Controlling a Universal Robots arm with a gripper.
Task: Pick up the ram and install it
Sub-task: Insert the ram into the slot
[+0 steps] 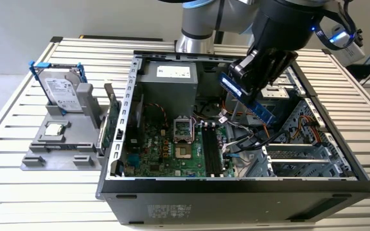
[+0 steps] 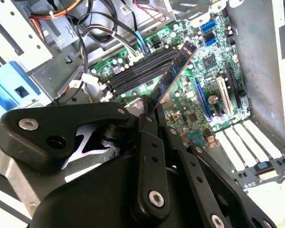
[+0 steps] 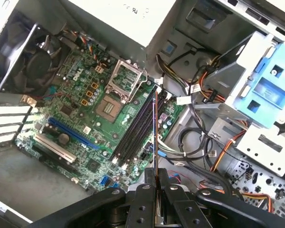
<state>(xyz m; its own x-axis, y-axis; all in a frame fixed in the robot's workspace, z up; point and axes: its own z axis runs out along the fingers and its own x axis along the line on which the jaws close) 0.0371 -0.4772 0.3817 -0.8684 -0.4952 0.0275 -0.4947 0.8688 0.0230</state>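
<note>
My gripper (image 1: 252, 85) hangs over the open computer case (image 1: 236, 185) and is shut on the ram (image 1: 257, 107), a long thin stick held tilted above the case's cable area. In the second wrist view the ram (image 2: 173, 71) sticks out from the fingers (image 2: 147, 118) and points down over the motherboard. The first wrist view shows the ram (image 3: 155, 133) edge-on, hovering to the right of the black memory slots (image 3: 135, 128) and at an angle to them. It is apart from the slots (image 1: 211, 149).
At the exterior view's left, a grey stand (image 1: 56, 154) carries a silver hard drive in a blue frame (image 1: 63, 91) and a small square chip (image 1: 55, 129). A thin green board (image 1: 111, 120) stands on edge beside the case. Loose cables (image 3: 194, 142) and a blue drive cage (image 3: 270, 90) flank the slots.
</note>
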